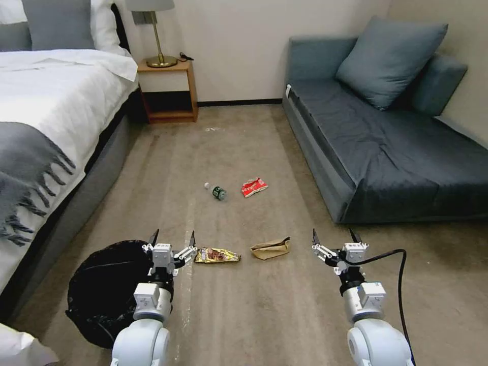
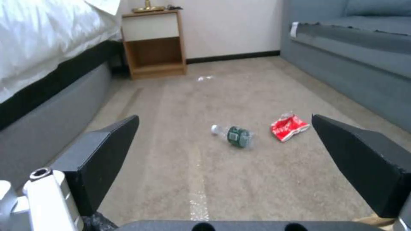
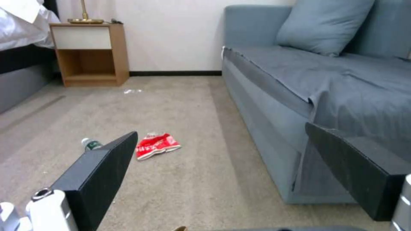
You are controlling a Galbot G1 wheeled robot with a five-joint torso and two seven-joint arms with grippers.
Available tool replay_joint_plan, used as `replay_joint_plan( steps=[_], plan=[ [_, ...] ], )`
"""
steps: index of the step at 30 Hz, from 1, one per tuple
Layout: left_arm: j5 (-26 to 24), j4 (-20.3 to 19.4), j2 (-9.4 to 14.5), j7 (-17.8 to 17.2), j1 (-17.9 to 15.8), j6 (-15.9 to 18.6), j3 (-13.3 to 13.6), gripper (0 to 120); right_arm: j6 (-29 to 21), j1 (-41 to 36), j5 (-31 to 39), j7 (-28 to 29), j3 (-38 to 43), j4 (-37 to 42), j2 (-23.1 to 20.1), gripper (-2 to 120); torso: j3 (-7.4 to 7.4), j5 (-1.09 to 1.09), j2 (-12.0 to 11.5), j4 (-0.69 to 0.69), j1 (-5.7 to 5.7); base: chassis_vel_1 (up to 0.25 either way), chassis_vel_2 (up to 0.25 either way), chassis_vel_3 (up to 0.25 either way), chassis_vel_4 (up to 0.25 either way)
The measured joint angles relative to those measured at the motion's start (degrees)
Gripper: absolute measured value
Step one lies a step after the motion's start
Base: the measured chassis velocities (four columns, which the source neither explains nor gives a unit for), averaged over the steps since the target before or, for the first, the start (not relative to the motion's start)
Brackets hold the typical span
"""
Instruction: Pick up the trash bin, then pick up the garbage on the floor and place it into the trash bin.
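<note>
Left gripper [image 1: 173,239] above trash bin [image 1: 104,295] rim, right gripper [image 1: 334,236] over bare carpet (both jaws spread).

White-sheeted bed [image 1: 46,96] with grey throw [image 1: 25,168]; wooden nightstand [image 1: 170,91], brass lamp [image 1: 157,35]; blue-grey sofa [image 1: 386,147], cushion [image 1: 389,58]

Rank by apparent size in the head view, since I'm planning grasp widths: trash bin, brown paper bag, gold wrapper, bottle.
1. trash bin, by far the largest.
2. gold wrapper and brown paper bag: alike, unranked.
3. bottle, smallest, though it lies farther away.
</note>
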Motion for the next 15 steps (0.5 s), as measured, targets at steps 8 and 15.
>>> replay_joint_plan(
  steps=[8,15],
  plan=[
    [0.00,0.00,0.00,0.00,0.00,0.00,0.00,100,0.00,0.00,0.00,0.00,0.00,0.00,0.00,100,0.00,0.00,0.00,0.00,0.00,0.000,0.000,0.000,0.000],
    [0.00,0.00,0.00,0.00,0.00,0.00,0.00,100,0.00,0.00,0.00,0.00,0.00,0.00,0.00,100,0.00,0.00,0.00,0.00,0.00,0.000,0.000,0.000,0.000]
  ],
)
